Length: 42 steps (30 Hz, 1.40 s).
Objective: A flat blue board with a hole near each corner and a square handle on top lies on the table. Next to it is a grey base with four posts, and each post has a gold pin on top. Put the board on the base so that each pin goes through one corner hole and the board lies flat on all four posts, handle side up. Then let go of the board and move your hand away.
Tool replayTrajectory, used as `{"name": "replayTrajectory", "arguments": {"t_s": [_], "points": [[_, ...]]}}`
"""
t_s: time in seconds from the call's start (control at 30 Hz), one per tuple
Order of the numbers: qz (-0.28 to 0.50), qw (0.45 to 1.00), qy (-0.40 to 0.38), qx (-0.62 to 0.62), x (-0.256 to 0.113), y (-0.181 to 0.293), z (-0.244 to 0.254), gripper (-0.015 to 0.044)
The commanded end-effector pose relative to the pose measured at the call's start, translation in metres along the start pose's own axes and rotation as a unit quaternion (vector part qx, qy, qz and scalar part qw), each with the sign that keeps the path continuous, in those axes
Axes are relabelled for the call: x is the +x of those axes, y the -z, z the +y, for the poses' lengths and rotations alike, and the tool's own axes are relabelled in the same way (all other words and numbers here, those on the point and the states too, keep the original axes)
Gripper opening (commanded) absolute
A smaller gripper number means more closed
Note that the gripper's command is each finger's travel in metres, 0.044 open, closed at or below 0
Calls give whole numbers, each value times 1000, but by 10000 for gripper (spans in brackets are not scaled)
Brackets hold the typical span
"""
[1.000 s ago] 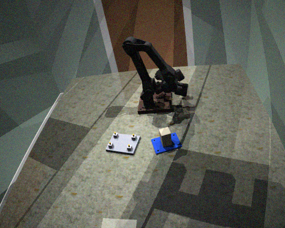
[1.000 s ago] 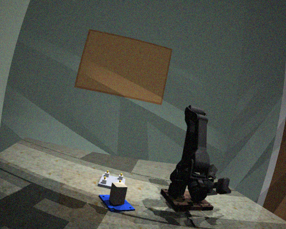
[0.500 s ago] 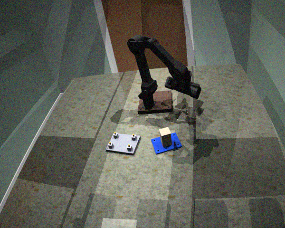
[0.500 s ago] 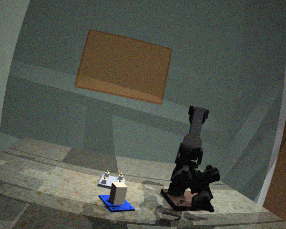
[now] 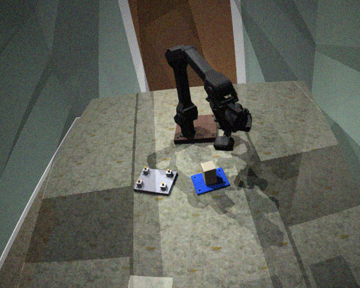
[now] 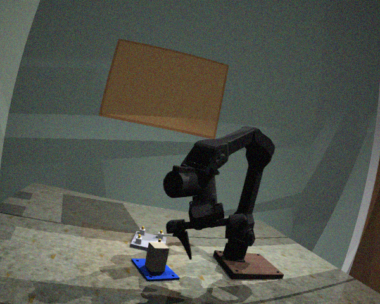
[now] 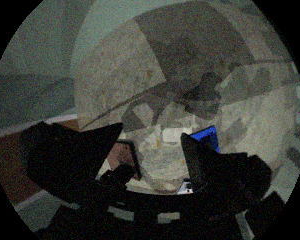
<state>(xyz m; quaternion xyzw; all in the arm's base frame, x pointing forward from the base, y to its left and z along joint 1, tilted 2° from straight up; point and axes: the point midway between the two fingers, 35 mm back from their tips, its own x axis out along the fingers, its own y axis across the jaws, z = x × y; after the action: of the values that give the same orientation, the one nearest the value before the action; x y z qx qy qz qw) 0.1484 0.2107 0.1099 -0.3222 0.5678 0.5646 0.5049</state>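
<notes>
Hovering — gripper open, empty.

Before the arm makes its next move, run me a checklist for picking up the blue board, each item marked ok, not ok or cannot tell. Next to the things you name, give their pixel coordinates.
1. Blue board (image 5: 222, 182) (image 6: 139, 264) (image 7: 205, 133) flat on the table, handle side up: ok.
2. Fingers open, nothing between them: ok.
3. Fingers around the square handle (image 5: 209, 173) (image 6: 156, 258): not ok, they are off to one side of it.
4. Four gold pins on the grey base (image 5: 154, 179) (image 6: 148, 240) uncovered: ok.
5. Board's corner holes sized to pass the pins: cannot tell.
</notes>
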Motion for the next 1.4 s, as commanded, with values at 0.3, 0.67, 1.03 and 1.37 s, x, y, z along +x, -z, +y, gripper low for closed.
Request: {"name": "replayTrajectory", "arguments": {"t_s": [0.3,0.67,1.03,1.37], "points": [[-6,881,172,441,-91,43,-100,440],[-6,881,172,441,-58,47,-113,440],[-6,881,172,441,-41,49,-119,440],[-6,881,172,441,-25,51,-125,440]]}}
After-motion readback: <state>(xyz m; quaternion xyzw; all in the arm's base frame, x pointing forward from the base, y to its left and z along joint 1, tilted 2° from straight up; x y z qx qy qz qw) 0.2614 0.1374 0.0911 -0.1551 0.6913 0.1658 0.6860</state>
